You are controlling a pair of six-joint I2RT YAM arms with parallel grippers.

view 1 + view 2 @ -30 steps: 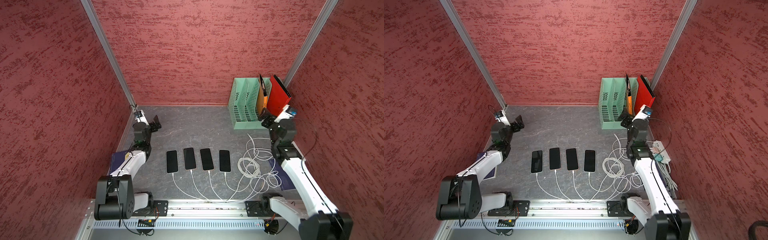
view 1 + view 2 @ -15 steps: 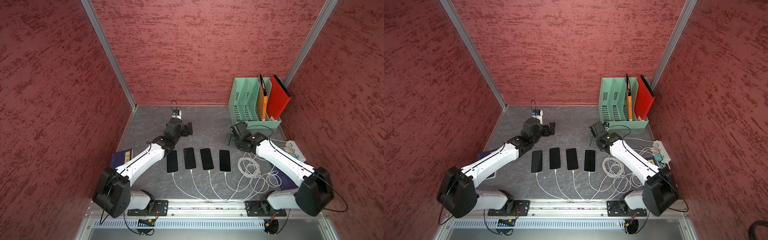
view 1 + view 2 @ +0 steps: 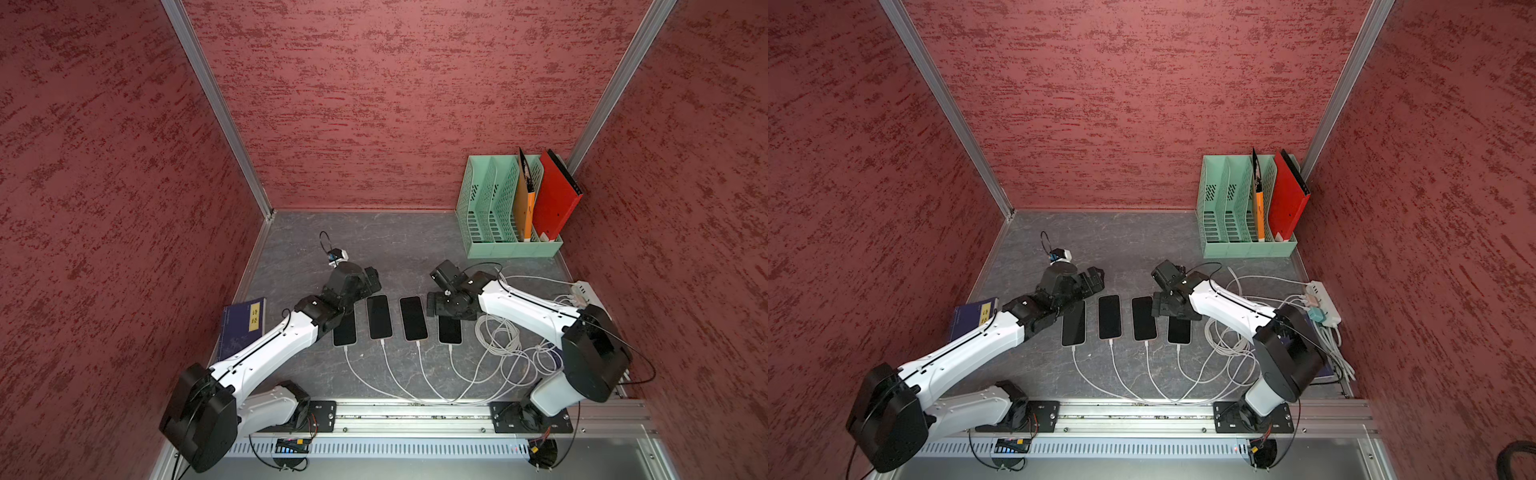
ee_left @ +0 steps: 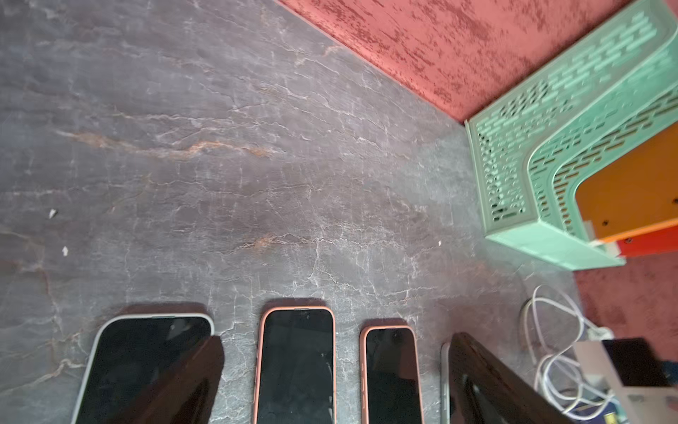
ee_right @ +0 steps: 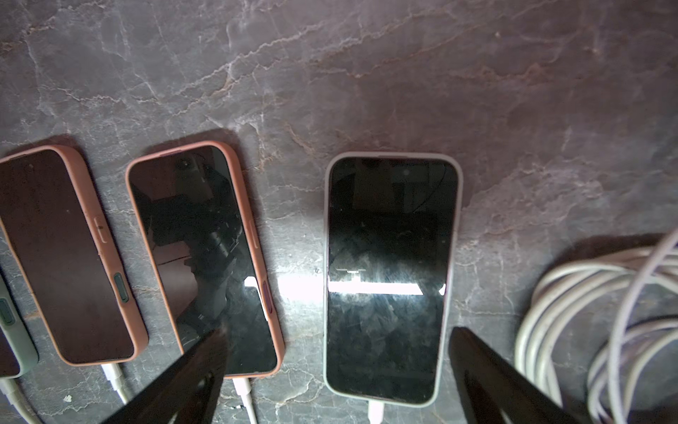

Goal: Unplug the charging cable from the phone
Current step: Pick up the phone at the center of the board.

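Note:
Several dark-screened phones lie in a row on the grey table, each with a white charging cable (image 3: 453, 365) plugged into its near end. My right gripper (image 3: 449, 313) (image 5: 337, 334) hangs open, pointing down over the rightmost phone (image 3: 450, 334) (image 5: 392, 238), a pale-cased one. That phone's cable plug (image 5: 376, 411) shows between the fingers. My left gripper (image 3: 370, 279) (image 4: 336, 339) is open above the far ends of the leftmost phone (image 3: 344, 332) (image 4: 146, 352) and its pink-cased neighbour (image 4: 297, 363). Neither gripper touches anything.
A green file rack (image 3: 490, 249) with orange and red folders stands at the back right. A blue book (image 3: 243, 328) lies by the left wall. A coil of white cables (image 3: 498, 336) and a power strip (image 3: 584, 291) lie at the right.
Both arms have swung in from the side walls to the row of phones. The right gripper has come down over the rightmost phone. Both grippers stay open.

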